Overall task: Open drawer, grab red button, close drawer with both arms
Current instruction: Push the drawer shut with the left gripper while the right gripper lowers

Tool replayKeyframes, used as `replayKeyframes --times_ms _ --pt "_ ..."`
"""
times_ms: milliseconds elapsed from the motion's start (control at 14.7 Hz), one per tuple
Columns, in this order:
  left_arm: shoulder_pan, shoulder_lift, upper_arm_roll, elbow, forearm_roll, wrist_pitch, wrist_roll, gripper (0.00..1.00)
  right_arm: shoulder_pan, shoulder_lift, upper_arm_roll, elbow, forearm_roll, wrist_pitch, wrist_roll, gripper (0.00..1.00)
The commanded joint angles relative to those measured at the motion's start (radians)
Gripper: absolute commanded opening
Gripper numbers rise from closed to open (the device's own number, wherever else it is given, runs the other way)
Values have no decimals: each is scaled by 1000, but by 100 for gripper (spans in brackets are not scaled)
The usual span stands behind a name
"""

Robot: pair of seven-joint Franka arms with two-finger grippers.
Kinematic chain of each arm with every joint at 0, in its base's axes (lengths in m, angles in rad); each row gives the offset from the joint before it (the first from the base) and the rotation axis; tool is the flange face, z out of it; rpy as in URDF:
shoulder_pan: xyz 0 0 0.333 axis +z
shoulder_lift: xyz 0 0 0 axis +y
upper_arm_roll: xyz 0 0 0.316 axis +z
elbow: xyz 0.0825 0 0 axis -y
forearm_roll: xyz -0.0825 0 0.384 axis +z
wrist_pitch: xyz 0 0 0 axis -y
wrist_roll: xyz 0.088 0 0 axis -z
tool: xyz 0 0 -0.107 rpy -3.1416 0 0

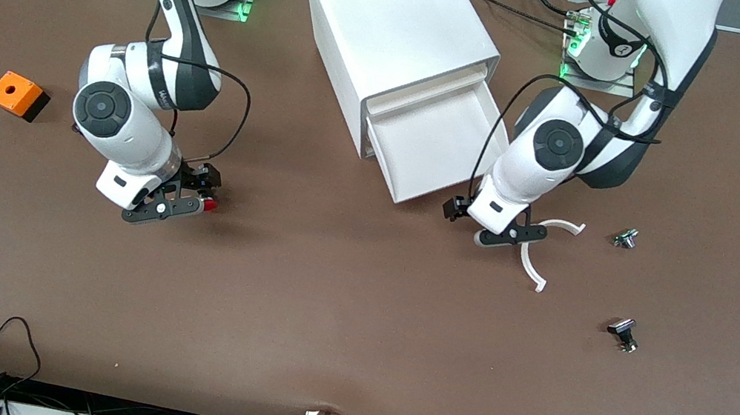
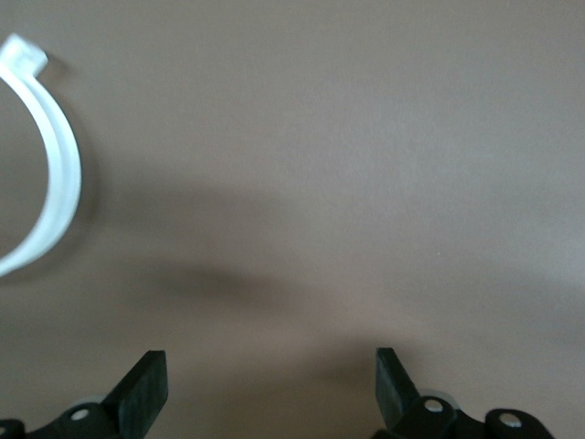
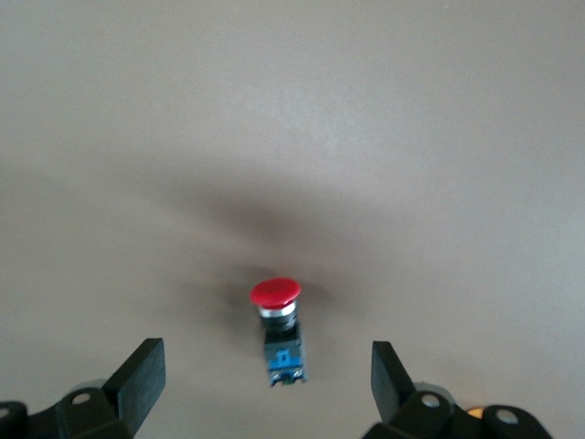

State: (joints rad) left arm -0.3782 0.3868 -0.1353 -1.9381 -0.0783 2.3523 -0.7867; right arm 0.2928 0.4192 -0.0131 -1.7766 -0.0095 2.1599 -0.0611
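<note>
Round red-capped button (image 3: pixel 277 329) lies on matte brown surface (image 1: pixel 338 307) well below the right tool's (image 3: pixel 265 380) spread, empty fingers; left tool (image 2: pixel 271 384) gapes empty.

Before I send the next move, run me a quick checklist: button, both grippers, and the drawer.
1. Button out of the drawer and lying on the table: ok.
2. Right gripper open, fingers well above the button, no grip: ok.
3. Left gripper open and empty, well above bare table by the white curved piece: ok.
4. Drawer shut: not ok, it stands pulled out from the cabinet.
5. Drawer tray holds nothing that could jam: ok, the visible inside is bare.
6. Left gripper lined up with the drawer's front lip: not ok, it sits beside the corner.
</note>
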Motion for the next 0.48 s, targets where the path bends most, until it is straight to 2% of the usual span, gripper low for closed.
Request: replayKeyframes --times_ms 0,68,407 --pt "-14 -11 0 -21 6 -8 -39 100 -15 0 16 101 40 -150 26 100" --pt "-14 -14 -1 -36 -4 -10 -39 100 -17 4 16 147 40 -208 38 100" --pt "-13 -32 -101 -78 -9 -80 -84 100 -20 1 16 316 37 -425 61 100"
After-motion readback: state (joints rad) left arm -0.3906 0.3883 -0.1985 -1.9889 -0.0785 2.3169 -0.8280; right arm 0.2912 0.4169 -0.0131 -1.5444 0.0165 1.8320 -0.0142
